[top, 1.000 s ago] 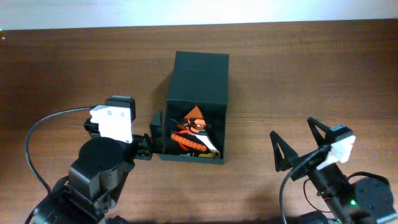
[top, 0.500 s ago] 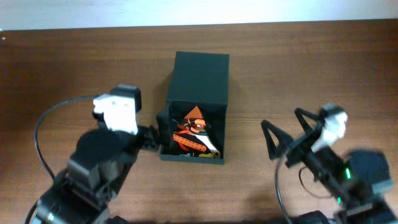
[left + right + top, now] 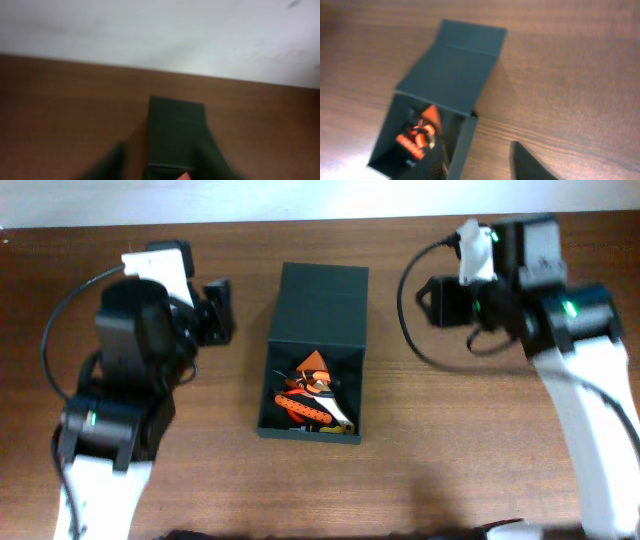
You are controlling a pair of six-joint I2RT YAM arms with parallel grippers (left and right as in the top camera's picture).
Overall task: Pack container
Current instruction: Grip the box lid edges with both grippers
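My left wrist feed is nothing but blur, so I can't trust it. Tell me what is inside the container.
Observer: The container holds a tangle of orange and black tools.
Operator: Give me the lid's state.
Observer: The flap lid is open, folded back away from the opening toward the far side of the table.
Operator: Now place the right hand for me.
Observer: The right hand is off to the container's right, level with the lid and apart from it.
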